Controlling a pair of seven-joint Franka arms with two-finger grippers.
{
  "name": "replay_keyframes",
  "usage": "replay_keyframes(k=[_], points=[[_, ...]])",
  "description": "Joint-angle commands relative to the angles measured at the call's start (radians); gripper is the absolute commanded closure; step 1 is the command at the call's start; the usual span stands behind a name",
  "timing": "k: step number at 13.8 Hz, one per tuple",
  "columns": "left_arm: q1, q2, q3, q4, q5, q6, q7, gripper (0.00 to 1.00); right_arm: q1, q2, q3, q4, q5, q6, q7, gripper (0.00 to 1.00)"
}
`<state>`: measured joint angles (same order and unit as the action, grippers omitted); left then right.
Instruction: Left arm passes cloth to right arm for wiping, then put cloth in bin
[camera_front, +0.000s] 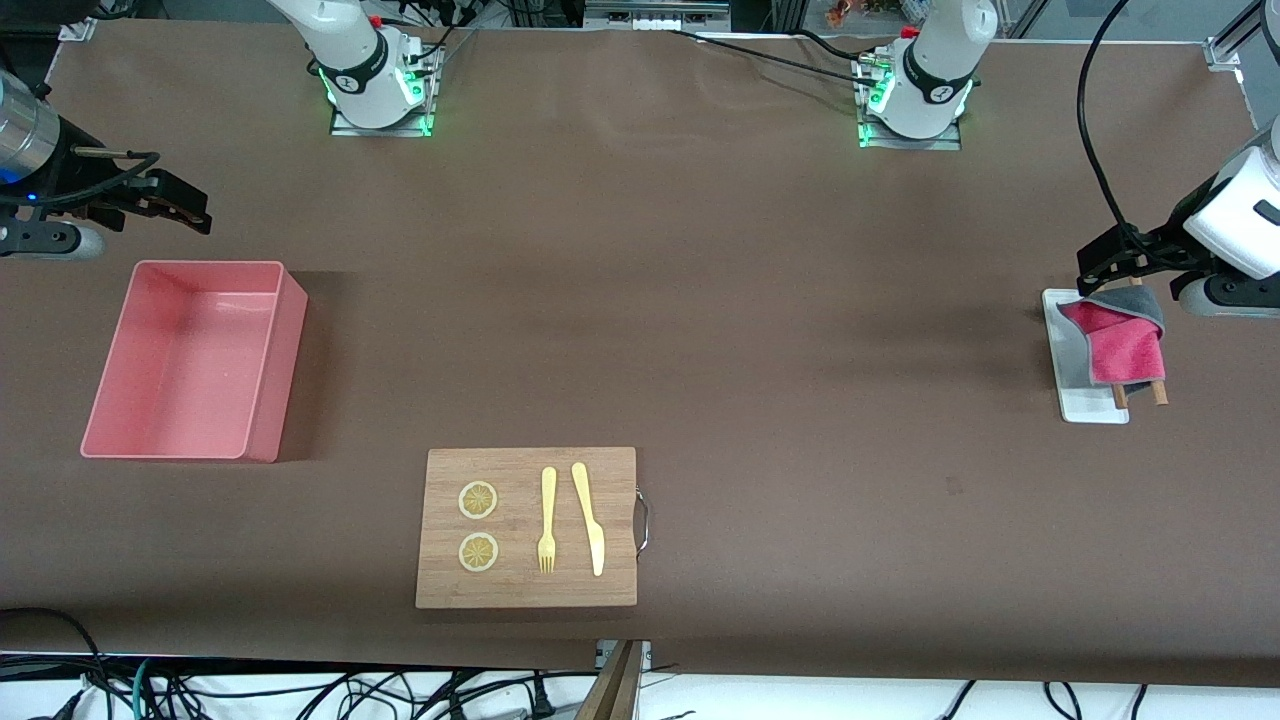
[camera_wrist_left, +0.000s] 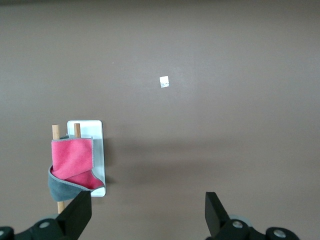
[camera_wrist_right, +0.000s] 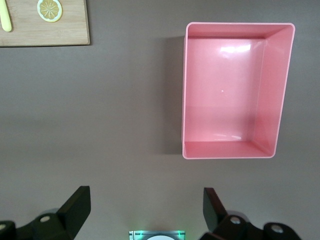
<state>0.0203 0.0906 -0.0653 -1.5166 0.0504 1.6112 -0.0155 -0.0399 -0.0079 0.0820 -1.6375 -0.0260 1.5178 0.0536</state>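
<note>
The cloth (camera_front: 1125, 338), crimson-pink with a dark grey edge, hangs over two wooden sticks (camera_front: 1158, 392) on a small white tray (camera_front: 1085, 405) at the left arm's end of the table. My left gripper (camera_front: 1092, 268) is open and empty, hovering over the tray's end nearest the robot bases. In the left wrist view the cloth (camera_wrist_left: 72, 160) lies beside one finger (camera_wrist_left: 80, 212) of that gripper (camera_wrist_left: 147, 212). The pale pink bin (camera_front: 268, 380) stands empty at the right arm's end. My right gripper (camera_front: 195, 212) is open and empty in the air just past the bin's edge nearest the robot bases; its wrist view shows the bin (camera_wrist_right: 184, 90) and the gripper (camera_wrist_right: 145, 205).
A wooden cutting board (camera_front: 527, 590) lies near the front camera with two lemon slices (camera_front: 478, 500), a yellow fork (camera_front: 547, 520) and a knife (camera_front: 590, 515). Its corner shows in the right wrist view (camera_wrist_right: 45, 32). A small white tag (camera_wrist_left: 164, 82) lies on the brown table.
</note>
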Motion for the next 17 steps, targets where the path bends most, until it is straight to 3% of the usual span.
replay_keyframes(k=[1, 17], points=[[0.003, 0.012, 0.001, 0.027, -0.021, -0.01, 0.0, 0.0, -0.009, 0.017, 0.007, 0.033, -0.011, -0.022, -0.02, 0.01], [0.001, 0.012, 0.001, 0.027, -0.021, -0.01, 0.0, 0.0, -0.005, 0.042, 0.008, 0.073, -0.012, -0.021, -0.018, 0.01]])
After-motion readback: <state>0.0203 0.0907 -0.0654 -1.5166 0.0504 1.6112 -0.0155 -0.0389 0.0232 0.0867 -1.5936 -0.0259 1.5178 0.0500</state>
